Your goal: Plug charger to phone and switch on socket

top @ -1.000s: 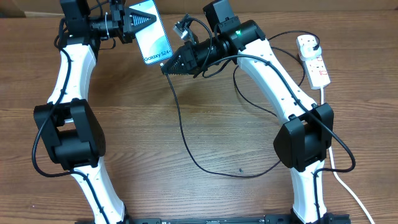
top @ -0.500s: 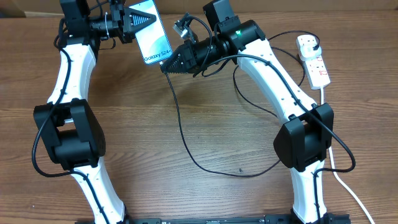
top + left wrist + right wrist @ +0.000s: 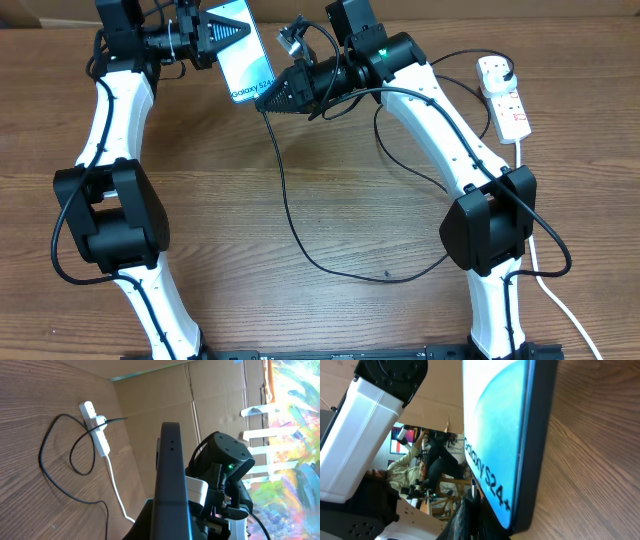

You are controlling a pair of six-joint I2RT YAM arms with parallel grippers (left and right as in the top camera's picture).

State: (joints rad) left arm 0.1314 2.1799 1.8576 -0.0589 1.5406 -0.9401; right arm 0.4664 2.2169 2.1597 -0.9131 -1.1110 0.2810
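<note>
Near phone (image 3: 495,425), right-wrist only, charger tip (image 3: 472,491)

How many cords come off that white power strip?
2. The black charger cable leaves the power strip's far end and loops toward the phone; the white cord runs from its near end. None look hidden.

The widest bare stretch of counter (image 3: 220,200) lies left of centre, between the 2 arms, and reaches the near edge. The charger (image 3: 290,215) cable drops from the far edge, loops through the centre and climbs toward the far right corner. There the socket (image 3: 503,95) and its white cord (image 3: 562,310) occupy the right edge. At the far edge the phone (image 3: 248,60) is held off the counter, with the left gripper (image 3: 238,30) and right gripper (image 3: 266,104) crowded close on it.
</note>
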